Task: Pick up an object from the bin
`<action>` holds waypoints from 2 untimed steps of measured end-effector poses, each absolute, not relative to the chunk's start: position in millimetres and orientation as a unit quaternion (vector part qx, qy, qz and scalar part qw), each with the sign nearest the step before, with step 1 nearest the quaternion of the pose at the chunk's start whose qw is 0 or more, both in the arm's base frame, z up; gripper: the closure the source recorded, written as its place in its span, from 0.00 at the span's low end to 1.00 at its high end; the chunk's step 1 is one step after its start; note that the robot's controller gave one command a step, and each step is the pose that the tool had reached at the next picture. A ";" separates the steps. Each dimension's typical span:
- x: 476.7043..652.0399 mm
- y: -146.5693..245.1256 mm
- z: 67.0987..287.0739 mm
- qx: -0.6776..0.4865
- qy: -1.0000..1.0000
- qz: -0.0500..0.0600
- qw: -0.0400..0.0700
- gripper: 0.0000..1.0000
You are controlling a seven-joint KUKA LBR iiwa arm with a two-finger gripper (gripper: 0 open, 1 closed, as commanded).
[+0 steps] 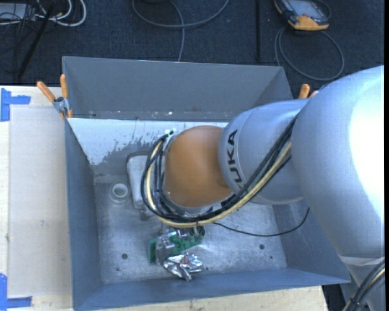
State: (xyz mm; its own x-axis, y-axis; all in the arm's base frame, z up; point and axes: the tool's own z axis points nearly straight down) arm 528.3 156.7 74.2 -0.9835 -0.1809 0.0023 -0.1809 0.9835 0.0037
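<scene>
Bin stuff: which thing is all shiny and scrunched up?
The crumpled silver foil wad at the front of the bin. The little ring at the left is dull and round.

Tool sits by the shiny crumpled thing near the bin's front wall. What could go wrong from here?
1. The crumpled silver thing lies close to the bin's near wall; the tool may shove it against the wall instead of taking it.
2. The orange cover and cables hide much of the tool, so a grasp would be hard to confirm.
3. A small grey ring lies beside the wrist; the cable loops could brush it.
</scene>
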 end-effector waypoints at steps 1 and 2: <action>528.4 155.4 75.7 0.090 -0.996 -0.001 0.003 1.00; 525.5 139.5 214.4 0.080 -0.997 -0.001 -0.004 1.00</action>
